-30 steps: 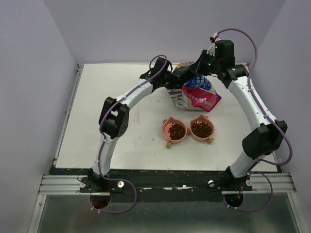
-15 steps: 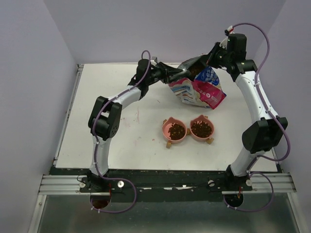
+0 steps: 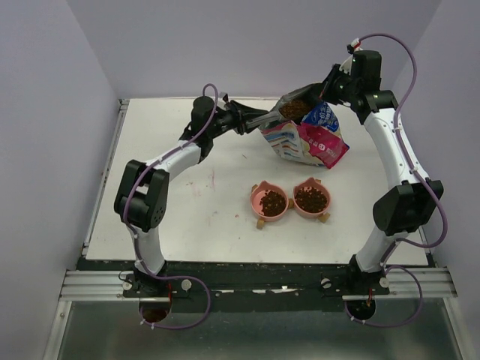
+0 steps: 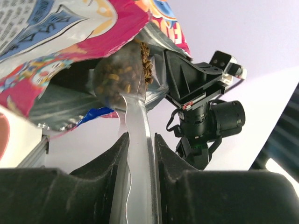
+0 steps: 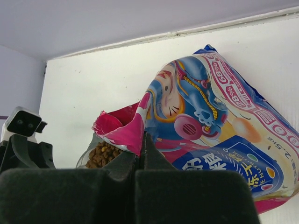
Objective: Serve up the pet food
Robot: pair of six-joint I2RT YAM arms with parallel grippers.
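The printed bag (image 3: 307, 139) stands at the back of the table, its mouth held open. My right gripper (image 3: 327, 91) is shut on the bag's pink top edge (image 5: 122, 133), jaws pressed together on it (image 5: 141, 140). My left gripper (image 3: 255, 121) is shut on the handle of a clear scoop (image 4: 135, 121). The scoop's bowl sits at the bag's mouth and is full of brown pet food (image 4: 122, 73), which also shows in the right wrist view (image 5: 103, 154) and from the top (image 3: 295, 110). The twin pink bowls (image 3: 257, 190) both hold pet food (image 3: 271, 201).
The bowls stand in front of the bag, mid-table, with small feet at their front edge. The left wrist camera (image 5: 22, 122) shows just left of the bag's mouth. Purple walls close in the back and both sides.
My right gripper lifted the bag's edge up and right, then held still. My left arm's elbow swung left and the scoop drew back to the bag's mouth, loaded with kibble.
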